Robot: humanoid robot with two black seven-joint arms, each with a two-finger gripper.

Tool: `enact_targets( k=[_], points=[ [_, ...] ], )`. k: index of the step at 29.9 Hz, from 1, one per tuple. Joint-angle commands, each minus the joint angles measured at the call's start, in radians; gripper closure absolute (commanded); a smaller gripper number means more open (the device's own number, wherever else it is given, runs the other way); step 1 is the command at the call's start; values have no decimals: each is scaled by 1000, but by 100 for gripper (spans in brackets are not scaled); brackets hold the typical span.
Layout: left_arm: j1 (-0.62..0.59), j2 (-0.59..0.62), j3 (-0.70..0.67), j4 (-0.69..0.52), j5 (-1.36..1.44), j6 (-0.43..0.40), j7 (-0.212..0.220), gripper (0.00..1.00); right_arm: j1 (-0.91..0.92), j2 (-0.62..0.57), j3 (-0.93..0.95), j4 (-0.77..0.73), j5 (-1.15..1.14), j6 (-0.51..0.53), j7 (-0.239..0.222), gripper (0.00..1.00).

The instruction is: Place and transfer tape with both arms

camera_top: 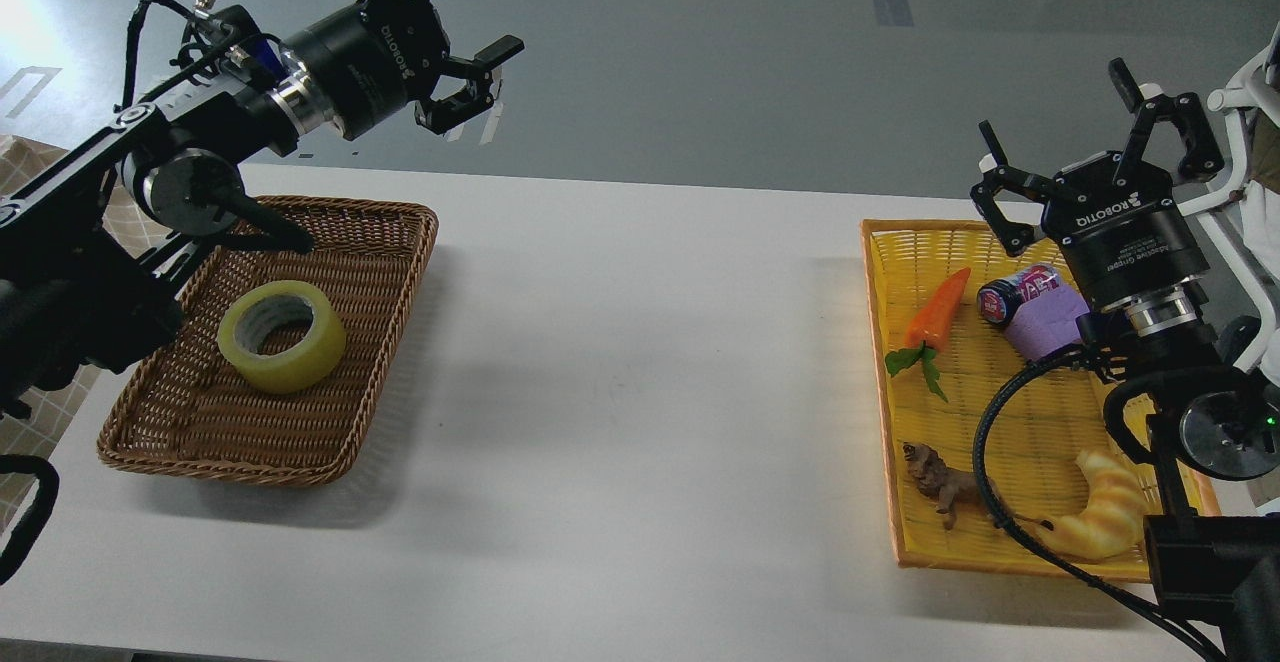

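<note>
The tape (282, 336), a wide yellow translucent roll with a grey-white core, lies flat in the brown wicker basket (380, 242) on the left of the white table. My left gripper (440, 17) is raised high above the basket's far edge, fingers spread open and empty. My right gripper (1090, 132) is raised above the far end of the yellow tray (880, 342) on the right, fingers spread open and empty. Neither gripper touches the tape.
The yellow tray holds an orange carrot toy (935, 322), a purple can (1030, 307), a small brown animal figure (940, 487) and a croissant toy (1095, 520). Bare white table (640, 382) lies between basket and tray. A black cable (985, 462) loops over the tray.
</note>
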Motion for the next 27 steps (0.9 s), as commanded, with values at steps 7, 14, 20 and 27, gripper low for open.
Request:
enact_targets(
  k=[7,14,20,27],
  points=[
    [136,-161,-239,-13,0,-5,2,2,68,-8,-1,-32,-1,0,2,0],
    [243,-220,-331,-39,-2,-5,2,2,128,-8,-2,-144,-33,0,0,0],
    [263,-237,-362,-57,-2,-5,0,2,152,-15,-47,-152,-56,0,-2,0],
    [272,-253,-365,-59,-2,-5,0,2,174,-28,-73,-156,-63,0,-2,0]
  ],
)
